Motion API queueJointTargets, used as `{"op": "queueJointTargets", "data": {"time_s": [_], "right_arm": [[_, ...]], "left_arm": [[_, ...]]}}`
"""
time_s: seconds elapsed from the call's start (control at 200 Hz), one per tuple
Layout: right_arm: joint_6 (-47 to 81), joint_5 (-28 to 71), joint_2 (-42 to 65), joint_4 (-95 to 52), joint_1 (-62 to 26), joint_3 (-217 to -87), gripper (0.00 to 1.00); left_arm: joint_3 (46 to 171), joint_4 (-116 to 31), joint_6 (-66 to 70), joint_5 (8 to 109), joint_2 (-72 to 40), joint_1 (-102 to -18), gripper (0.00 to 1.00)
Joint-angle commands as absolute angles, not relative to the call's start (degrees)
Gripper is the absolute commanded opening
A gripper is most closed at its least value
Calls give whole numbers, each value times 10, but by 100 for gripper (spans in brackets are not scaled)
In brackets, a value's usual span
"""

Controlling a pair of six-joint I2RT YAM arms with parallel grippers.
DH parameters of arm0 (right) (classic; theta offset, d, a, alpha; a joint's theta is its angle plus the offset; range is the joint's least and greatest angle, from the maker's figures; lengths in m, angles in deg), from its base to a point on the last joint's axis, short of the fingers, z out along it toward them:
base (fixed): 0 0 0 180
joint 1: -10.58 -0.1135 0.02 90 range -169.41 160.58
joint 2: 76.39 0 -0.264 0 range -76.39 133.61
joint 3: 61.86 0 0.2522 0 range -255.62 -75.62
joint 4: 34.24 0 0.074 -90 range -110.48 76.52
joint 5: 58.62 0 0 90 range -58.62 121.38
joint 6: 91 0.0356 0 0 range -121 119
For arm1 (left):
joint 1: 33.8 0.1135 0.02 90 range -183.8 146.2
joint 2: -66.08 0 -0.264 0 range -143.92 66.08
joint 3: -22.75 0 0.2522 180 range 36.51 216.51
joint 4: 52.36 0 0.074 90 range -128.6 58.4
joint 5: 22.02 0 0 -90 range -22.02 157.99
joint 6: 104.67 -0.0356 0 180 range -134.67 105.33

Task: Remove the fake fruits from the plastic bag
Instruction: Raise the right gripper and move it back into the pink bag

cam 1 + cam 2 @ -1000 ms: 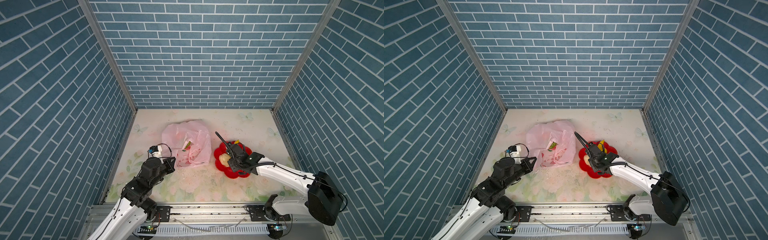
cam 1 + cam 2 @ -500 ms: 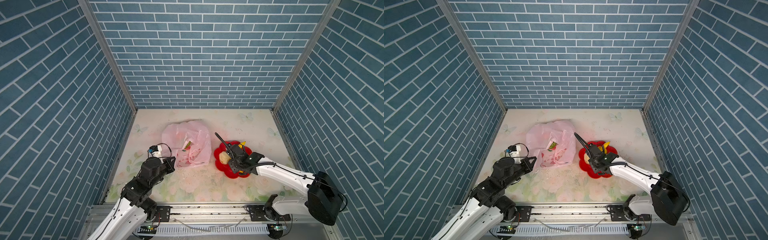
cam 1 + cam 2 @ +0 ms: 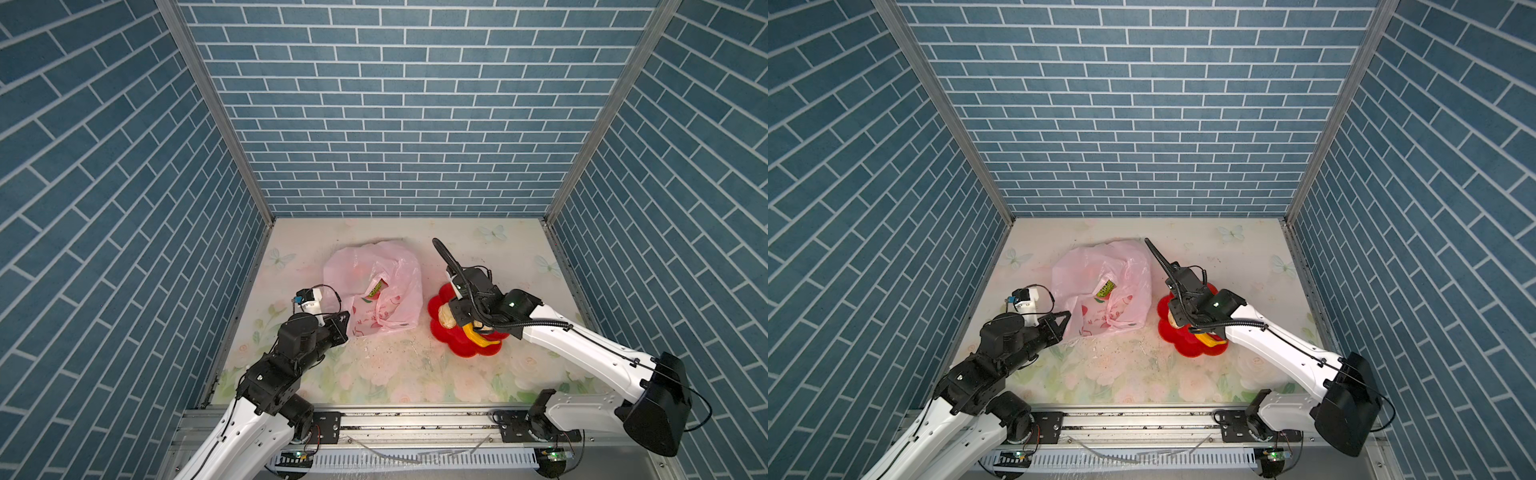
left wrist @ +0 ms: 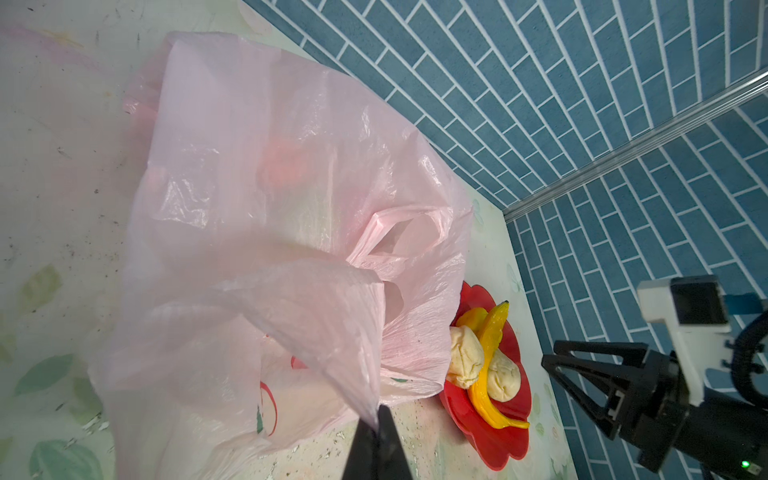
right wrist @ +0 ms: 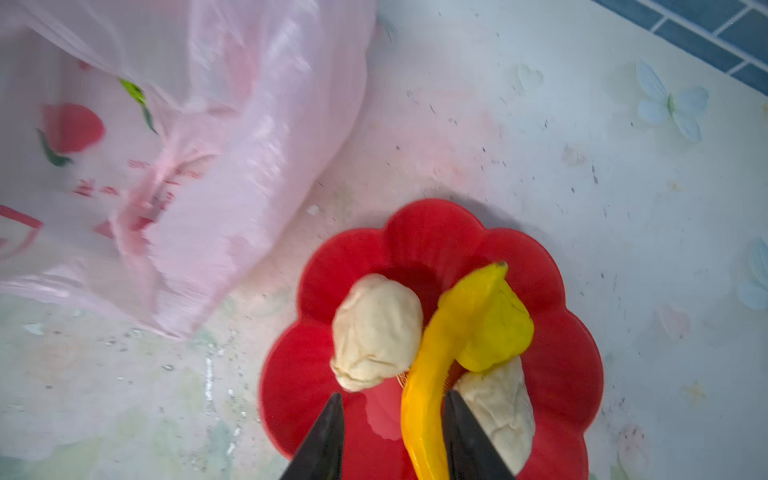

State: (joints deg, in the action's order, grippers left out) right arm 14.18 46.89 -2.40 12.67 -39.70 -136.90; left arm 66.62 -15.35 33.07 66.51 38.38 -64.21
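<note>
L gripper (image 4: 376, 417) pinched tight on edge of thin pale-pink plastic bag (image 4: 257, 187). R gripper (image 5: 392, 401) jaws apart, raised clear of yellow toy banana (image 5: 424, 374), not squeezing. Banana lies in red flower-shaped dish (image 5: 415, 232) w/ two cream lumpy fruits (image 5: 376, 332). Green bumpy fruit (image 3: 1105, 287) in bag. Risks: thin bag slips or rips; R jaw knocks banana off dish.

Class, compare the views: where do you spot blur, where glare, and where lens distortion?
Right wrist view: the plastic bag and its red print are smeared, while the banana on the red dish looks crisper. Left wrist view: white glare patches on the bag's crinkles. Both top views: the wide lens splays the corner posts outward.
</note>
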Motion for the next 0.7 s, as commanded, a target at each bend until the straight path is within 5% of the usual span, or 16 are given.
{"op": "queueJointTargets", "data": {"time_s": [0.0,0.44,0.69], "right_arm": [[174,461,26,55,-429,-1419,39],[220,410,242,-105,-489,-1535,38],[224,388,310,-165,-491,-1561,47]], "left_arm": [[679,-141,321,674,393,-642,0],[701,-147,320,672,401,-643,0],[722,-144,312,663,390,-642,0]]}}
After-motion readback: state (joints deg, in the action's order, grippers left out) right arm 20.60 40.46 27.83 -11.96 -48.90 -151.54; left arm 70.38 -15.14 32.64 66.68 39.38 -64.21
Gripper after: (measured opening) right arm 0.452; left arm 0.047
